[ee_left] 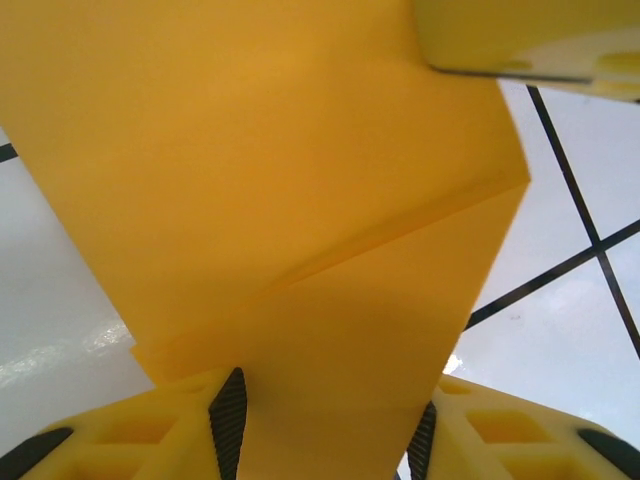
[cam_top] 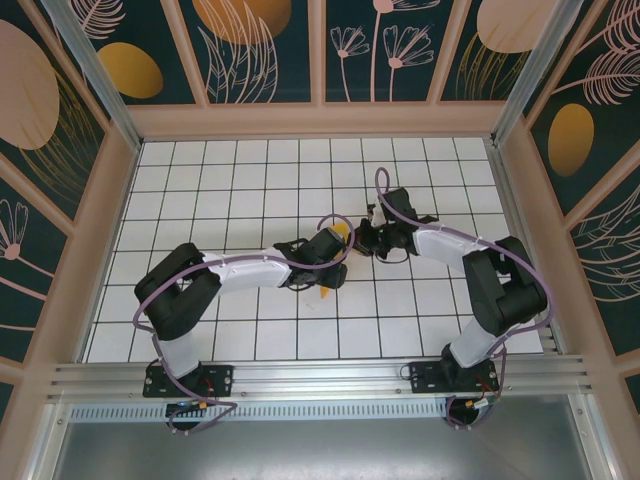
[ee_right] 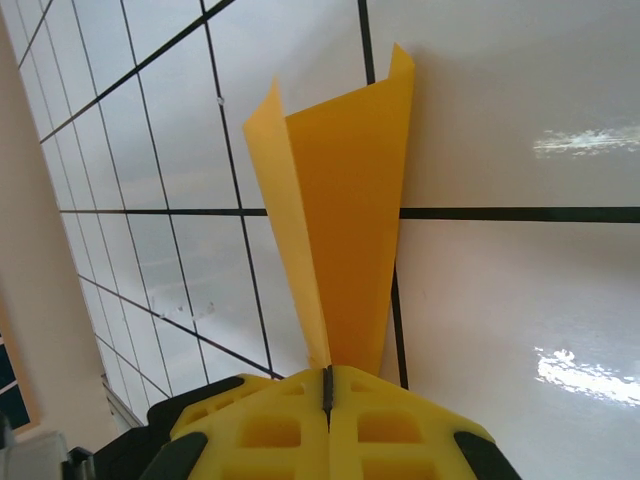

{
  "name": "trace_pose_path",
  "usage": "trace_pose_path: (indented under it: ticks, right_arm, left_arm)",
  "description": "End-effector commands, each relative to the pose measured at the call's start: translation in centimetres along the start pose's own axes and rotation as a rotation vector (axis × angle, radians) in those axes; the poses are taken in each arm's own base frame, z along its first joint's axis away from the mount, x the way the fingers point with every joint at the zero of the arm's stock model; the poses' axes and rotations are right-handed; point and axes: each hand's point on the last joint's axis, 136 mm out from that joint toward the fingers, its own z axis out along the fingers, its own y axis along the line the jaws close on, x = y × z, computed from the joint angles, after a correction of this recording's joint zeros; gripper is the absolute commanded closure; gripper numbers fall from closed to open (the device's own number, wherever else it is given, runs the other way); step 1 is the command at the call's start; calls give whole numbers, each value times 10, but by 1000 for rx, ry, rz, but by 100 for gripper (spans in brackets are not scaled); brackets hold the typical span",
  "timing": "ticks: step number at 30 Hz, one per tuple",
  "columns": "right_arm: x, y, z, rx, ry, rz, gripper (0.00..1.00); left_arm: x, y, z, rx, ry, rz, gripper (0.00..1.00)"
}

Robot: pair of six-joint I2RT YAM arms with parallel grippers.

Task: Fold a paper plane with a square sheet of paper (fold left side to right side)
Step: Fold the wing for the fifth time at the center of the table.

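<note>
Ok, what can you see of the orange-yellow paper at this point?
The paper is thin, matte orange-yellow, folded into a narrow strip that opens in a V along a sharp crease; a diagonal crease crosses it. It sits mid-table between the arms, over the white tiled table. The right gripper is shut on one end; the left gripper's parted fingers flank another part.

Readable text, labels, brands, numbers, signs: none legible on any surface.
</note>
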Motion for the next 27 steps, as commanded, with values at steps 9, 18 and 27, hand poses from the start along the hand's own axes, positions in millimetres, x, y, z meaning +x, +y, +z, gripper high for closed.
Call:
trace_pose_path:
  ticks: [9, 18, 27]
  right_arm:
    - [-1, -4, 6, 35, 7, 7, 98]
    - [-6, 4, -1, 12, -19, -25, 92]
    - [-23, 3, -43, -3, -135, -79, 71]
  left_arm:
    - [4, -6, 9, 18, 16, -4, 65]
    - [2, -10, 7, 37, 10, -17, 78]
    - [-11, -14, -1, 117, -9, -79, 89]
